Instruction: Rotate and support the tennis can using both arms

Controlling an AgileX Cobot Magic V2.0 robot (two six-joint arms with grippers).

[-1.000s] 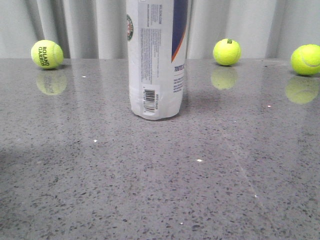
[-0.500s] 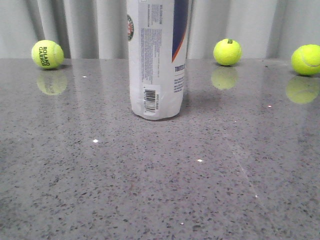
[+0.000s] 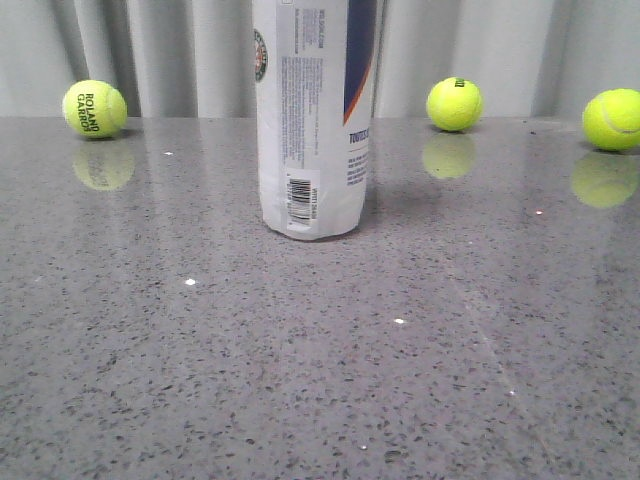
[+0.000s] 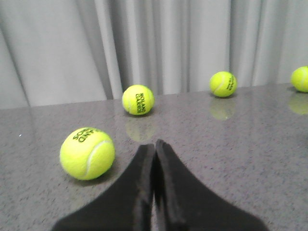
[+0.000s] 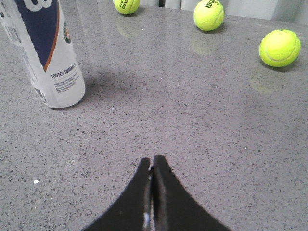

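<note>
Tennis can (image 3: 316, 120): stands upright on the grey speckled bench (image 3: 320, 360), a little left of centre in the front view, its top cut off by the frame; the barcode faces the camera low on the white label, the navy-and-orange swoosh runs along its right side, and the round emblem sits at its left edge.
Can contact: nothing touches it; no arm shows in the front view.
Left gripper (image 4: 155, 144): dark fingers pressed together with only a thin seam between them, holding nothing, low over the bench.
Near the left gripper: a tennis ball (image 4: 87, 153) lies just beside the fingertips, a second one (image 4: 138, 99) lies farther back, and two more sit by the curtain (image 4: 159, 43).
Right gripper (image 5: 152, 161): fingers closed against each other, empty, over bare bench and well apart from the can.
Balls in the front view: one at the far left (image 3: 94, 108), one to the right of the can (image 3: 454, 104), one at the right edge (image 3: 612, 119), all along the back of the bench.
</note>
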